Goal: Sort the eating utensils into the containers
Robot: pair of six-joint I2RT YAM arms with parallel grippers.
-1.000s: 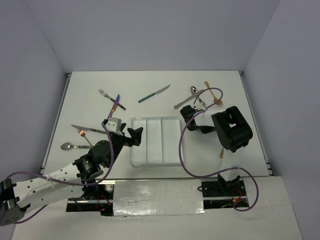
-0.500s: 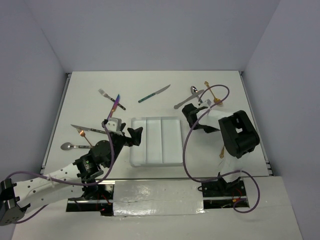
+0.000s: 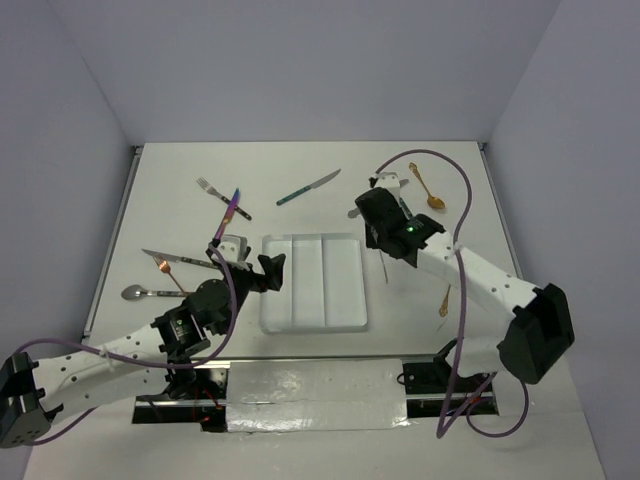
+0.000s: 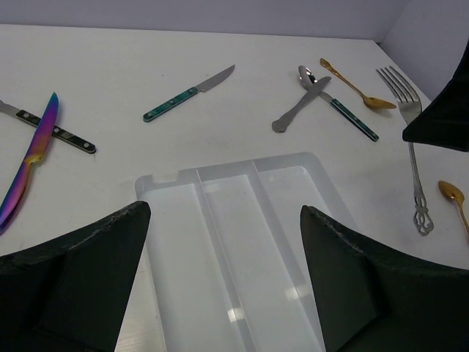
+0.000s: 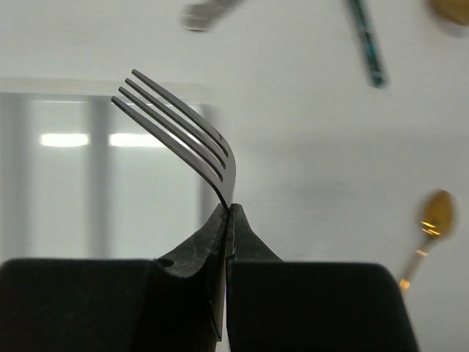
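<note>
fork (image 5: 183, 132) clenched at its neck by right hand (image 5: 227, 210), tines pointing away from it; left hand (image 4: 223, 213) released.

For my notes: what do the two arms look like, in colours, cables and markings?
Both have white links and black joint housings. The left arm has rows of small holes in its white link; the right arm shows a small green light. A purple cable trails along each. The fingers are black.

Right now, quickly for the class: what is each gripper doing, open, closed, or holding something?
Left gripper: jaws open, holding nothing.
Right gripper: jaws shut on a silver fork.
</note>
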